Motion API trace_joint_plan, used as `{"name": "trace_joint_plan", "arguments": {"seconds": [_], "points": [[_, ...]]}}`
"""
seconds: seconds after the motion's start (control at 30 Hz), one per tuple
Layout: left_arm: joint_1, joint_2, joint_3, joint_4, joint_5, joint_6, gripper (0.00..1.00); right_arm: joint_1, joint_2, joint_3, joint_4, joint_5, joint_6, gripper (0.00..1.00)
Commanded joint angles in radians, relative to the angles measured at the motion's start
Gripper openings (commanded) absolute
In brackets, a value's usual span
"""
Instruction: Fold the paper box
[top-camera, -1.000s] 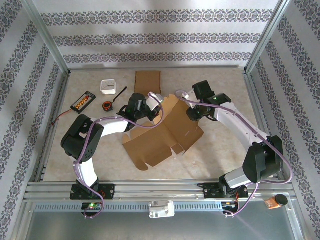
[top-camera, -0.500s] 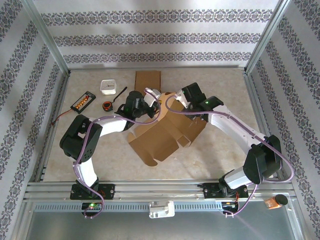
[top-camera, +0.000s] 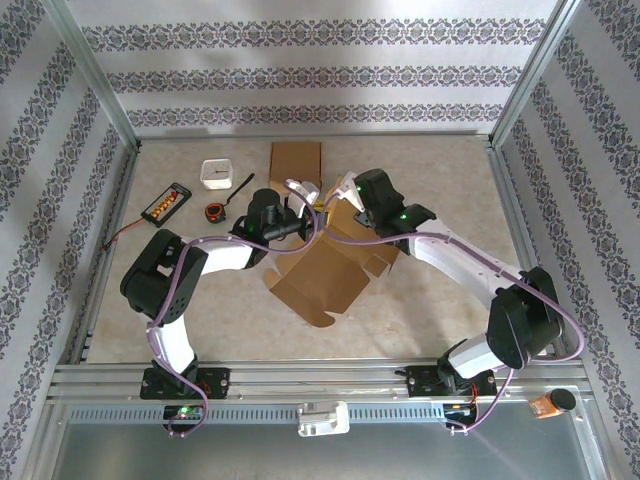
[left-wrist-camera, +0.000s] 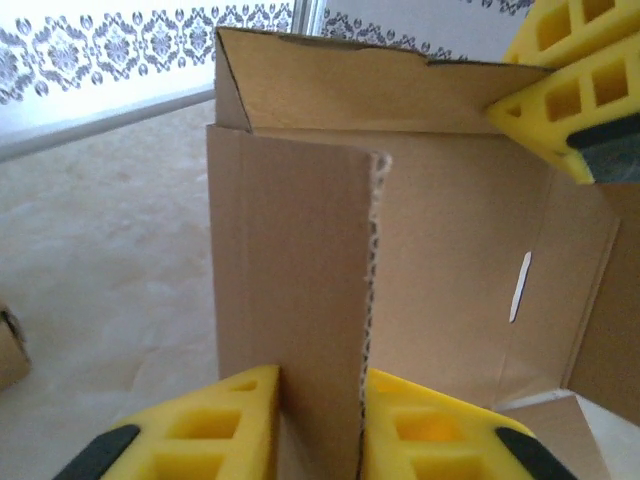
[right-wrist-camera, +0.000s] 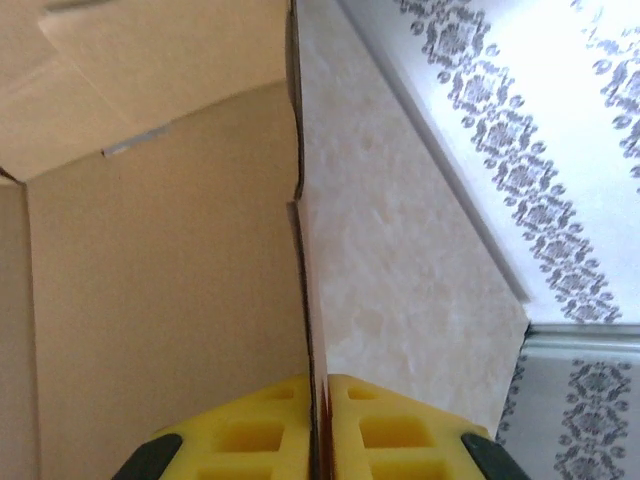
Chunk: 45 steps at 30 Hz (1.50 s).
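Observation:
The brown paper box (top-camera: 330, 272) lies half folded at mid-table, its far walls raised. My left gripper (top-camera: 304, 203) straddles a raised flap (left-wrist-camera: 300, 290) from the left; its yellow fingers (left-wrist-camera: 215, 425) stand a little apart, with the flap askew between them. My right gripper (top-camera: 344, 191) is shut on the thin edge of a box wall (right-wrist-camera: 150, 290), its pads (right-wrist-camera: 262, 430) pressed together with the cardboard between them. In the left wrist view the right gripper's yellow fingers (left-wrist-camera: 565, 85) show at the top right, on the box's far wall.
A flat cardboard piece (top-camera: 296, 160) lies behind the box. To the left are a white container (top-camera: 218, 173), a black stick (top-camera: 243, 186), a small orange-and-black roll (top-camera: 214, 212) and a black device with orange cells (top-camera: 166, 203). Metal frame rails border the table.
The right arm has swung left toward the left gripper, and the box has drawn in and folded up more steeply. The left jaws have eased apart on the flap.

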Motion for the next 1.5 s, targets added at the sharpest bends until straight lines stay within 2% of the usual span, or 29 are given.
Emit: {"name": "trace_joint_plan", "arguments": {"seconds": [0.0, 0.23, 0.33, 0.53, 0.63, 0.8, 0.87, 0.97, 1.2, 1.33, 1.47], "points": [[-0.020, 0.039, -0.018, 0.121, 0.115, -0.071, 0.29, 0.032, 0.012, -0.058, 0.158, 0.004, -0.072, 0.12], [0.015, 0.030, -0.037, 0.105, 0.215, -0.060, 0.38, 0.045, 0.014, -0.158, 0.266, 0.048, -0.215, 0.12], [0.050, 0.034, -0.040, 0.110, 0.266, -0.071, 0.46, 0.049, 0.009, -0.195, 0.301, 0.052, -0.259, 0.11], [0.090, 0.089, 0.003, 0.148, 0.438, -0.121, 0.61, 0.070, -0.015, -0.270, 0.385, 0.051, -0.344, 0.10], [0.104, 0.129, 0.005, 0.267, 0.490, -0.204, 0.62, 0.080, -0.022, -0.300, 0.422, 0.061, -0.378, 0.10], [0.131, 0.234, 0.020, 0.632, 0.581, -0.487, 0.63, 0.082, -0.018, -0.318, 0.451, 0.083, -0.394, 0.10], [0.133, 0.245, 0.029, 0.653, 0.589, -0.524, 0.65, 0.083, -0.016, -0.315, 0.454, 0.088, -0.395, 0.10], [0.133, 0.217, 0.017, 0.576, 0.571, -0.467, 0.69, 0.083, -0.015, -0.313, 0.454, 0.087, -0.392, 0.10], [0.135, 0.072, 0.010, 0.112, 0.461, -0.139, 0.74, 0.082, -0.017, -0.313, 0.454, 0.092, -0.394, 0.10], [0.156, 0.048, 0.014, 0.051, 0.461, -0.095, 0.76, 0.083, -0.019, -0.312, 0.456, 0.095, -0.401, 0.10], [0.190, -0.019, -0.029, 0.020, 0.392, -0.012, 0.81, 0.083, -0.023, -0.316, 0.458, 0.096, -0.416, 0.10]]}}
